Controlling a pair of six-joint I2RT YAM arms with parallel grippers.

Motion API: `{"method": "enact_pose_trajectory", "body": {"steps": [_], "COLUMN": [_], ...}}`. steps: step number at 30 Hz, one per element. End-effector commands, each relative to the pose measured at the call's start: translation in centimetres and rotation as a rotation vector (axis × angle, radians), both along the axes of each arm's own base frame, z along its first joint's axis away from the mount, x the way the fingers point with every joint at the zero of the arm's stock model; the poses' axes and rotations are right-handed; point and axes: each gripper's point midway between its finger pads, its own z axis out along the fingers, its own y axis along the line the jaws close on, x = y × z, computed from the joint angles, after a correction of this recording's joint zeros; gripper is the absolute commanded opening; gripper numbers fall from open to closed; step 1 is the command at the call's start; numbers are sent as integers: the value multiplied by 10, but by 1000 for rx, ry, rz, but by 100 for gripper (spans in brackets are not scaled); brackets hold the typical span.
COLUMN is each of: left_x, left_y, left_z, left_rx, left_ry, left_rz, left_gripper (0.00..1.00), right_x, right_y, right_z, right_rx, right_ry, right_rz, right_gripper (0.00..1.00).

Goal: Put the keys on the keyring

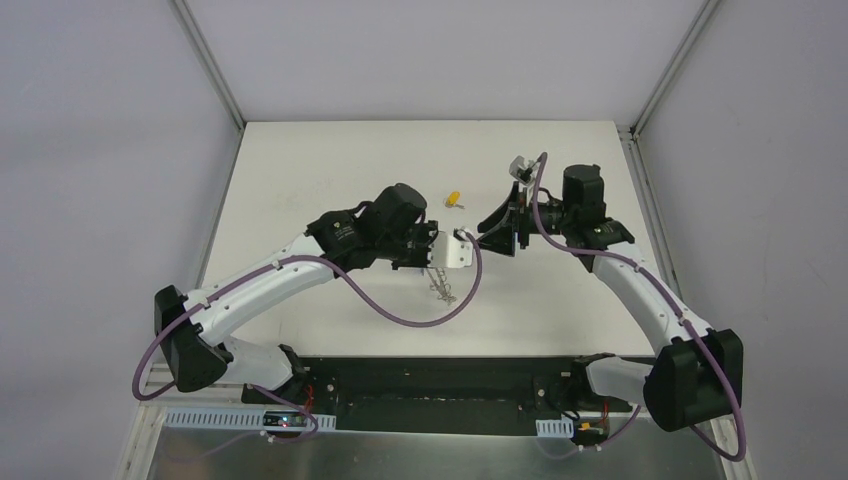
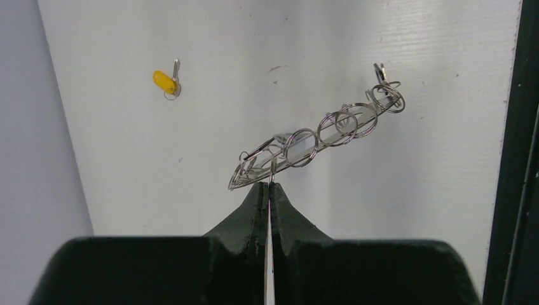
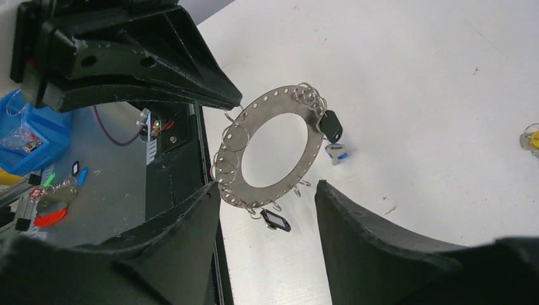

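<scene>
Left gripper (image 2: 269, 185) is pinched shut on a wire loop of the keyring (image 3: 279, 101), holding it clear of the table (image 1: 330, 160) near the middle. 2 black keys (image 3: 330, 126) and 1 blue key (image 3: 337, 151) already hang from its wire loops. The yellow key (image 2: 163, 80) lies alone on the table, farther back. Right gripper (image 3: 267, 187) hovers just right of the ring, jaws apart and empty. The ring looks stiff, thin and slick. The key is likely light and skittish, best pinched by its plastic head.
</scene>
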Motion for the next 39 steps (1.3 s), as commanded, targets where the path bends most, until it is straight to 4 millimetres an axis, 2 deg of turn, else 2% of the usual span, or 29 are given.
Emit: {"method": "enact_pose_trajectory", "body": {"steps": [1, 8, 12, 15, 20, 25, 31, 39], "left_x": [8, 7, 0, -10, -28, -44, -44, -35], "left_y": [1, 1, -4, -10, -23, -33, -44, -54], "left_z": [18, 7, 10, 18, 43, 52, 54, 61], "left_rx": [15, 25, -27, -104, -264, -294, -316, -341], "left_ry": [-165, -144, -56, 82, 380, 581, 650, 758], "left_rz": [-50, -39, -5, 15, 52, 49, 55, 108], "left_gripper": [0, 0, 0, 0, 0, 0, 0, 0], "right_x": [-1, -4, -6, -12, -20, -25, -27, -38], "right_y": [1, 3, 9, 15, 18, 19, 23, 25], "right_z": [-1, -7, 1, 13, 34, 51, 64, 55], "right_rx": [10, 0, 21, 52, 88, 101, 113, 114], "right_ry": [-54, -54, -75, -67, -84, -100, -90, -70], "right_rz": [20, 27, 51, 85, 127, 153, 177, 223], "right_gripper": [60, 60, 59, 58, 56, 55, 51, 48]}}
